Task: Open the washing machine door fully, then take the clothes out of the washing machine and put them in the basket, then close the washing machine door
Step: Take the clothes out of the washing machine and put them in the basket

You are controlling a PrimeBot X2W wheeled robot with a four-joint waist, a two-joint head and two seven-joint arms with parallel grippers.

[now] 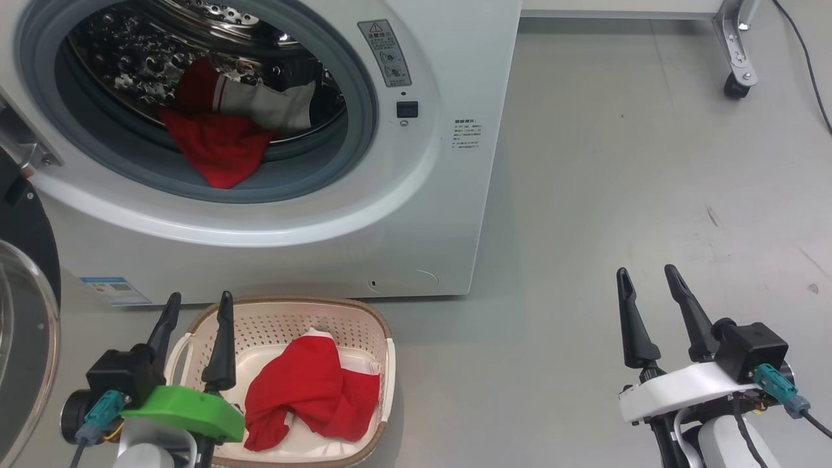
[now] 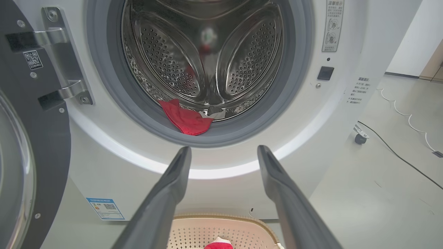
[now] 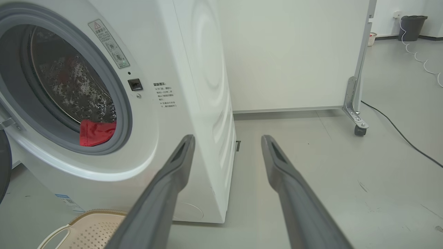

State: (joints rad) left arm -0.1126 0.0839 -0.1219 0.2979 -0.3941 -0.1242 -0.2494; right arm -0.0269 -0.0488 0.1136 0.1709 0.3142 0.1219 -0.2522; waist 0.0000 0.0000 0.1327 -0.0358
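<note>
A red garment (image 1: 221,140) drapes over the grey mouth of the washing machine (image 1: 416,214), and a second garment (image 1: 305,390) lies in the basket (image 1: 292,322) just before it. The washing machine door (image 1: 26,312) stands open at the left, mostly cut off, beside the left gripper (image 1: 199,296), spread and empty over the basket's rim. The right gripper (image 1: 646,268), spread and empty, hangs well to the right, a castor (image 1: 736,84) and cable (image 1: 806,58) beyond.

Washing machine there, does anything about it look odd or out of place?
One red garment spills from the drum over the grey rubber rim of the open washing machine. Nothing else stands out.
</note>
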